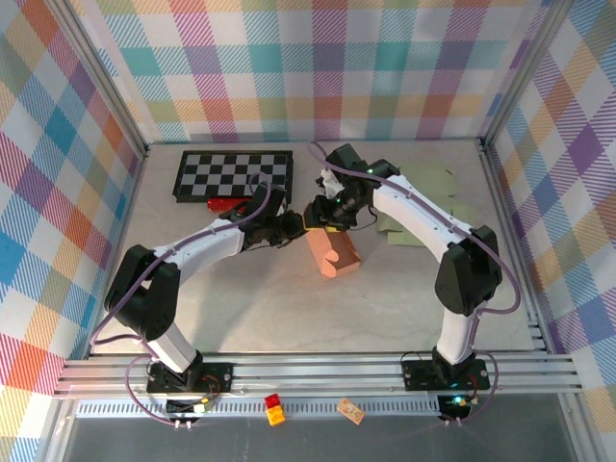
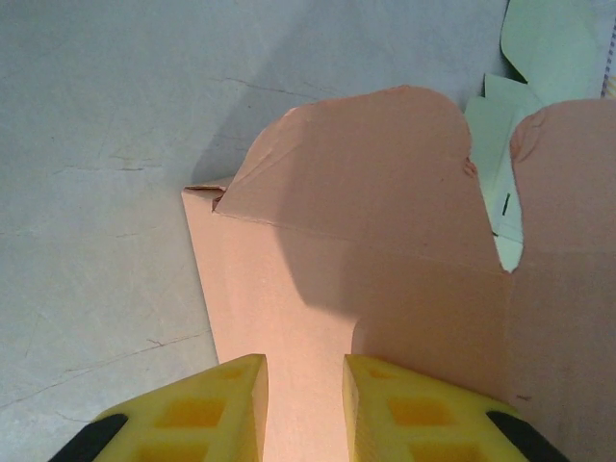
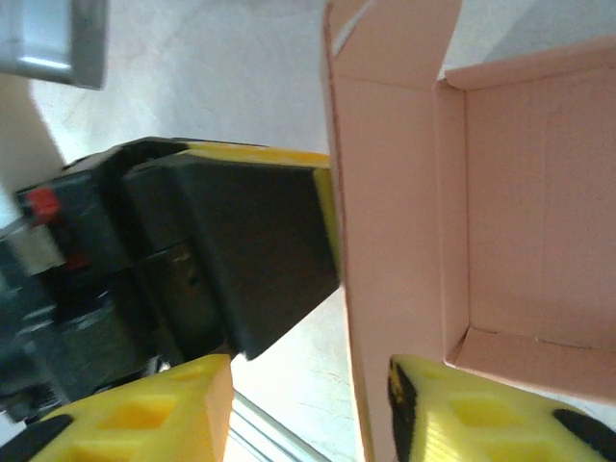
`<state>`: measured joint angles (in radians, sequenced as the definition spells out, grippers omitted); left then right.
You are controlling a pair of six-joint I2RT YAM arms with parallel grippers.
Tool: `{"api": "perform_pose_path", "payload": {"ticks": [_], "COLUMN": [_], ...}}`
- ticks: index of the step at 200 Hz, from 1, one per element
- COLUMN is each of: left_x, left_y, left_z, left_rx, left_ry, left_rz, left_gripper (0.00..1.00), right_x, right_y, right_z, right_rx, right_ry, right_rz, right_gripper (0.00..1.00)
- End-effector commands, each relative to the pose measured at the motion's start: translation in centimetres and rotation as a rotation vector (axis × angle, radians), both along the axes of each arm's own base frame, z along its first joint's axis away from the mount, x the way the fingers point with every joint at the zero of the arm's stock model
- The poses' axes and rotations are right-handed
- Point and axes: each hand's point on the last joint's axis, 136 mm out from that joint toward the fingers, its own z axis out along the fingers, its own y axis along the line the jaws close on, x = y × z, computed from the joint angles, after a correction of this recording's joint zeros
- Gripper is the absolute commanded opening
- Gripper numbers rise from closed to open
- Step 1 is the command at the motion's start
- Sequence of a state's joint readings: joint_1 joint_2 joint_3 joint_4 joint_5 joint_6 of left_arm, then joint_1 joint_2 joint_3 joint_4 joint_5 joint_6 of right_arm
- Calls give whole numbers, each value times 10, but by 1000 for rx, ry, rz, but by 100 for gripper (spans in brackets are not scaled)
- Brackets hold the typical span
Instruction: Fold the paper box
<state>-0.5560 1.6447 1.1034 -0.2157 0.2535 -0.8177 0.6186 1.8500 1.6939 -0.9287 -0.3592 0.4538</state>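
The salmon paper box [image 1: 333, 254] lies partly formed in the middle of the table, its flaps standing open. In the left wrist view its panel and a rounded flap [image 2: 366, 164] rise ahead of my left gripper [image 2: 305, 371], whose yellow fingers [image 2: 231, 404] are part open at the box's far end. My left gripper [image 1: 296, 227] meets the box's far end from the left. My right gripper [image 1: 324, 214] comes from the right, over that same end. Its jaws [image 3: 308, 371] stand apart astride the box wall [image 3: 385, 241], one finger [image 3: 462, 414] inside the box, the other outside.
A black-and-white checkerboard [image 1: 234, 175] lies at the back left with a red object [image 1: 226, 204] at its front edge. Pale green paper sheets [image 1: 423, 207] lie at the back right, behind the right arm. Aluminium rails [image 1: 318, 371] line the near edge.
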Motion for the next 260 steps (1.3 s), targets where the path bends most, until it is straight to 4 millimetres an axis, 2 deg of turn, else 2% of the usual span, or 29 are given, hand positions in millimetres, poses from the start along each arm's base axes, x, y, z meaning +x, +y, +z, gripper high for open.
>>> {"api": "perform_pose_path", "payload": {"ticks": [1, 27, 41, 47, 61, 79, 107, 143, 180, 207, 230, 246, 260], "left_x": [-1, 0, 3, -2, -4, -12, -32, -62, -86, -97, -103, -106, -106], "left_y": [-5, -3, -1, 4, 12, 28, 59, 80, 77, 73, 73, 70, 68], "left_z": [3, 9, 22, 22, 35, 49, 65, 68, 60, 56, 53, 48, 44], "left_rx": [8, 17, 12, 36, 71, 129, 220, 259, 203, 182, 193, 191, 190], "left_ry": [1, -13, -46, -30, -57, -80, -112, -107, -52, -19, -13, 0, 9], "left_rz": [-29, -29, -24, -27, -27, -14, 20, -9, -65, -114, -153, -190, -209], "left_gripper": [27, 27, 29, 31, 35, 39, 40, 41, 40, 41, 43, 45, 46], "right_x": [-5, 5, 11, 14, 21, 29, 36, 37, 39, 46, 55, 60, 62], "right_y": [1, 5, 7, 7, 7, 4, -19, -39, -53, -52, -49, -44, -40], "right_z": [2, 6, 9, 11, 17, 25, 26, 28, 14, -1, -3, -5, -7], "right_rx": [-16, -1, 0, 1, 11, 21, -1, -51, -196, -186, -156, -154, -160], "right_ry": [7, -2, -10, -18, -28, -31, 8, 24, 68, 102, 98, 100, 110], "right_rz": [25, -38, -85, -108, -184, -325, -687, -1074, -1322, -1454, -1507, -1506, -1491], "right_gripper": [40, 22, 11, 8, 0, 0, 0, 0, 0, 0, 0, 8, 19]}}
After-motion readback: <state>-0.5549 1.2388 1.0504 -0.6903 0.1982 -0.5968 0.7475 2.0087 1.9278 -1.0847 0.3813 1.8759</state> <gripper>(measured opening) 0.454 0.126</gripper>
